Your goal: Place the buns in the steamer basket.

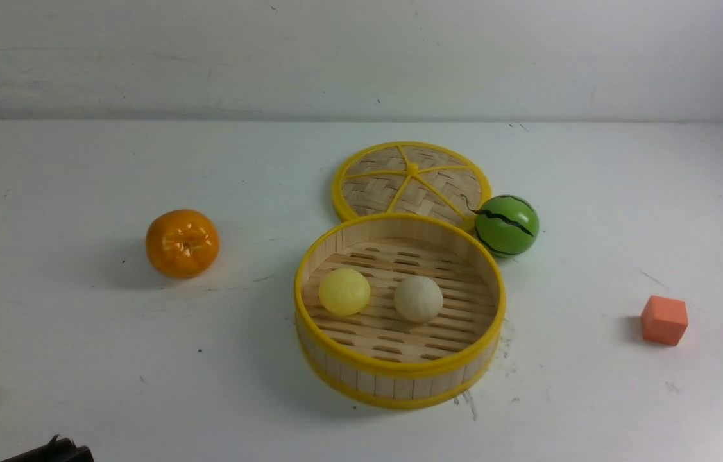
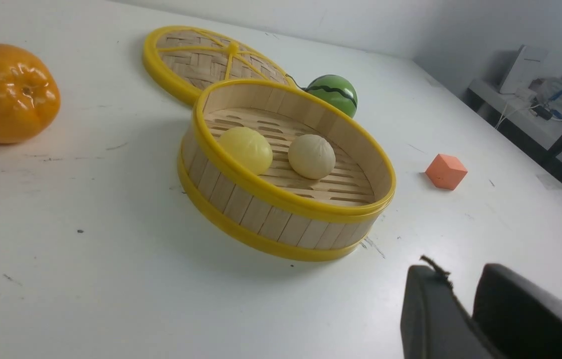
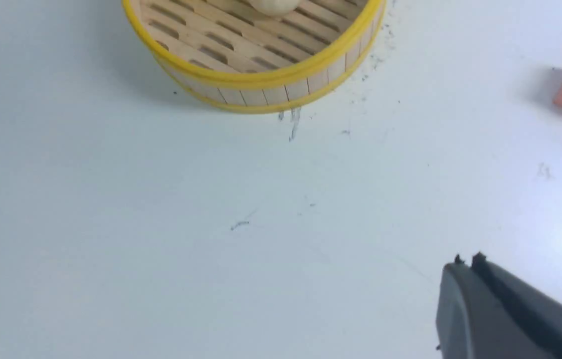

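Together inside round, yellow-rimmed bamboo steamer basket: smooth pale yellow bun, cream-beige bun; well clear, left gripper slightly parted, right gripper clenched, both empty.

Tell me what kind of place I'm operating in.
Probably a lab or test bench: a scuffed white table, toy props like the orange cube, and a side desk of cables and equipment.

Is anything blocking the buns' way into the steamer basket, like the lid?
Nothing visible does. The yellow bun and the beige bun already lie inside the steamer basket, apart. The lid lies flat behind it, off the opening.
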